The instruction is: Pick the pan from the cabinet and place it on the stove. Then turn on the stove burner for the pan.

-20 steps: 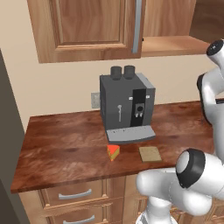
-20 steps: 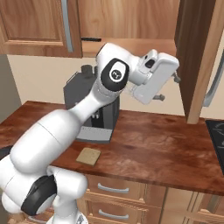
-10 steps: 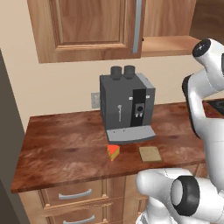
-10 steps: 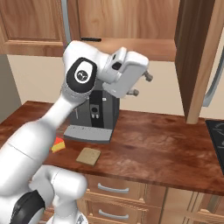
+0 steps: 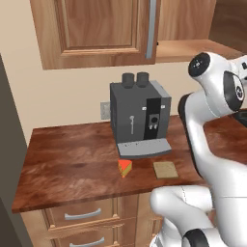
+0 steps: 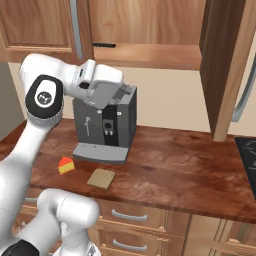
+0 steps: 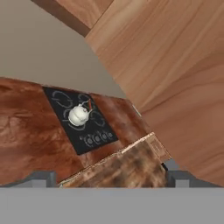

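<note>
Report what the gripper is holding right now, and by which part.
Nothing is held. In the hand view the gripper is open, with nothing between its fingertips; beyond them lie the counter, the stove and a white kettle.

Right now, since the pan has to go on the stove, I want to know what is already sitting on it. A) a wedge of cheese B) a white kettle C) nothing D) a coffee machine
B: the hand view shows a small white kettle standing on a burner of the black stove.
</note>
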You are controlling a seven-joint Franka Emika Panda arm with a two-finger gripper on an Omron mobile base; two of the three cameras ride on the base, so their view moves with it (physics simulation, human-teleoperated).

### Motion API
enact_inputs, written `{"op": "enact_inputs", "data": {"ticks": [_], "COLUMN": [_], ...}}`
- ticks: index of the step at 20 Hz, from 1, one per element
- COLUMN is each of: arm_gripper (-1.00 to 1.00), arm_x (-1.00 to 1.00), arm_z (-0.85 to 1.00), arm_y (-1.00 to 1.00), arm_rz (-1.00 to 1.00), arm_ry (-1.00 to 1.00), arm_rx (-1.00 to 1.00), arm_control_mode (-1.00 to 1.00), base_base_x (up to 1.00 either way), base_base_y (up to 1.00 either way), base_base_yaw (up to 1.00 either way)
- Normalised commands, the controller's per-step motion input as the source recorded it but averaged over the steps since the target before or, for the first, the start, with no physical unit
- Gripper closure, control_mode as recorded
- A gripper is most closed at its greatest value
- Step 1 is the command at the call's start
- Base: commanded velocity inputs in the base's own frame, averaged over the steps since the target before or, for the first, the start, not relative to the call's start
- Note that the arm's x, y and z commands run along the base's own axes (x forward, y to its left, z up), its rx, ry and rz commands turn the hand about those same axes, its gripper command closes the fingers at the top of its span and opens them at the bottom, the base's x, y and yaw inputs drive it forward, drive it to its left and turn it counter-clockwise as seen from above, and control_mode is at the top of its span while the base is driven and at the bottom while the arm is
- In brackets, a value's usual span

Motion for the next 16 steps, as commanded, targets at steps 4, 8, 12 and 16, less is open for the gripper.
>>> {"op": "enact_inputs", "data": {"ticks": [4,8,12,16], "arm_gripper": [-1.00,-1.00,-1.00,-1.00], "arm_x": [-0.34,-0.27,-0.22,-0.08], "arm_z": [0.14,0.11,0.10,0.11], "arm_y": [0.84,0.80,0.71,0.61], "arm_rz": [0.07,0.12,0.20,0.23], "arm_ry": [-0.23,-0.21,-0.24,-0.25], "arm_rx": [0.00,0.02,0.04,0.07], "arm_control_mode": [-1.00,-1.00,-1.00,-1.00], "base_base_x": [0.00,0.00,0.00,0.00], "base_base_y": [0.00,0.00,0.00,0.00], "base_base_yaw": [0.00,0.00,0.00,0.00]}}
